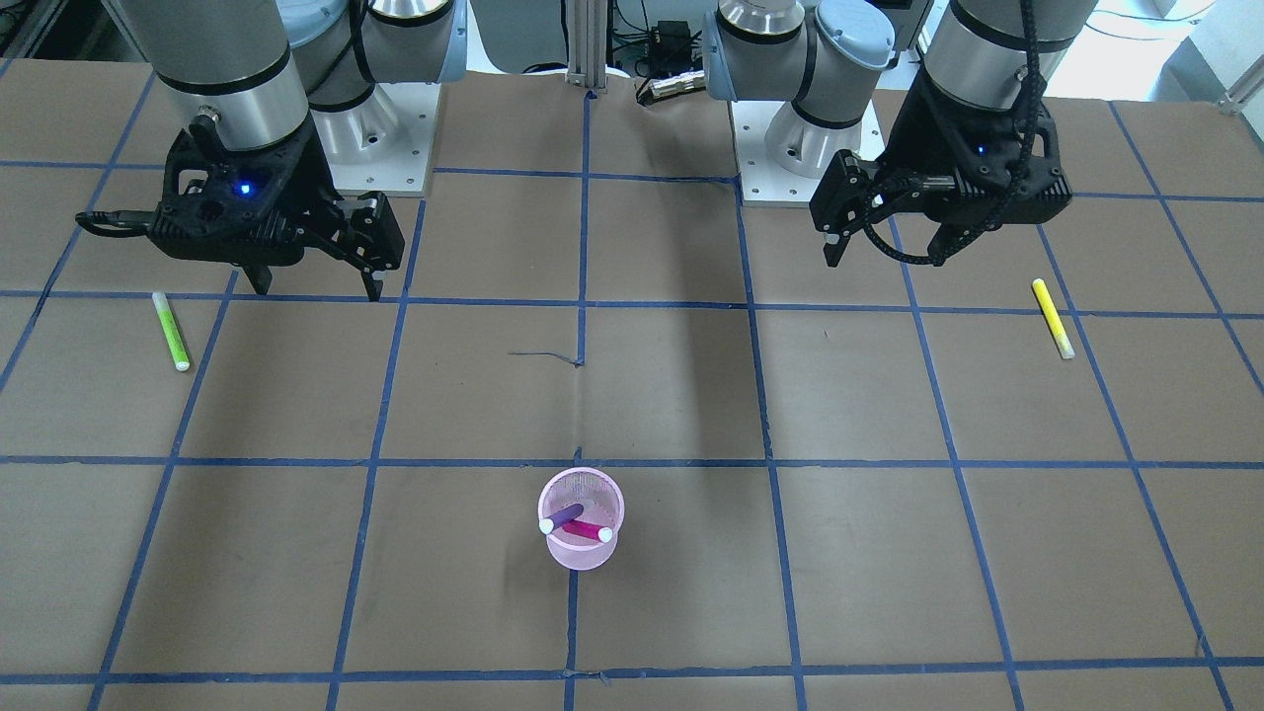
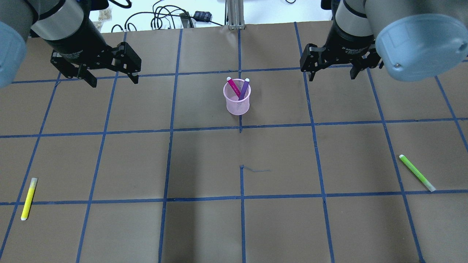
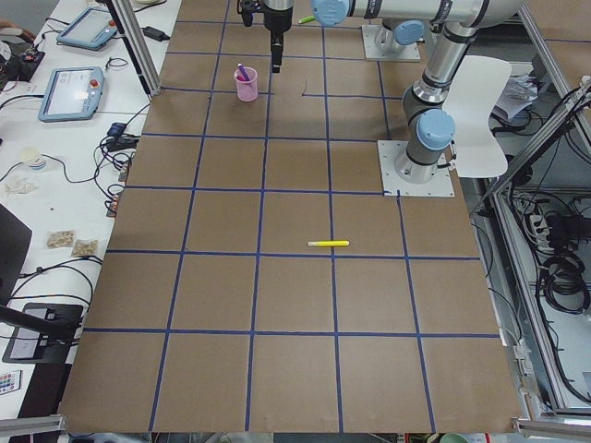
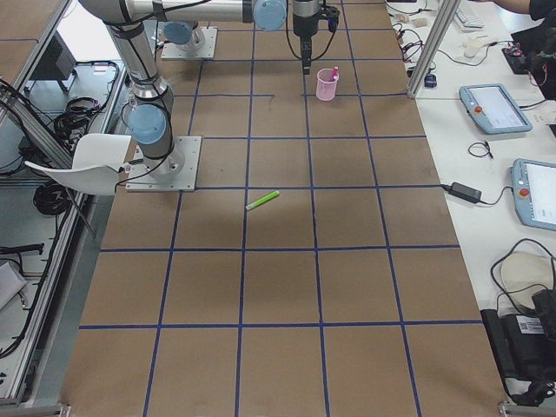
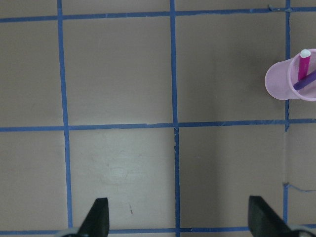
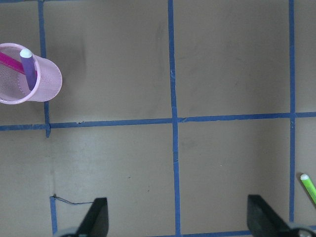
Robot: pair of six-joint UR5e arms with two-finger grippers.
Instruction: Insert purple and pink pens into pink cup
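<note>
The pink mesh cup (image 2: 237, 104) stands upright at the far middle of the table. The purple pen (image 2: 244, 88) and the pink pen (image 2: 233, 87) both stand in it, crossed, white tips up. The cup also shows in the front view (image 1: 581, 553) with the purple pen (image 1: 563, 516) and the pink pen (image 1: 588, 531). My left gripper (image 2: 114, 82) is open and empty, hovering well left of the cup. My right gripper (image 2: 332, 77) is open and empty, hovering well right of it. The left wrist view shows the cup (image 5: 286, 81) at its right edge, and the right wrist view shows the cup (image 6: 39, 84) at its left edge.
A yellow pen (image 2: 28, 199) lies flat near the table's front left. A green pen (image 2: 416, 172) lies flat at the front right, and its tip shows in the right wrist view (image 6: 308, 187). Blue tape lines grid the brown table (image 2: 241, 226).
</note>
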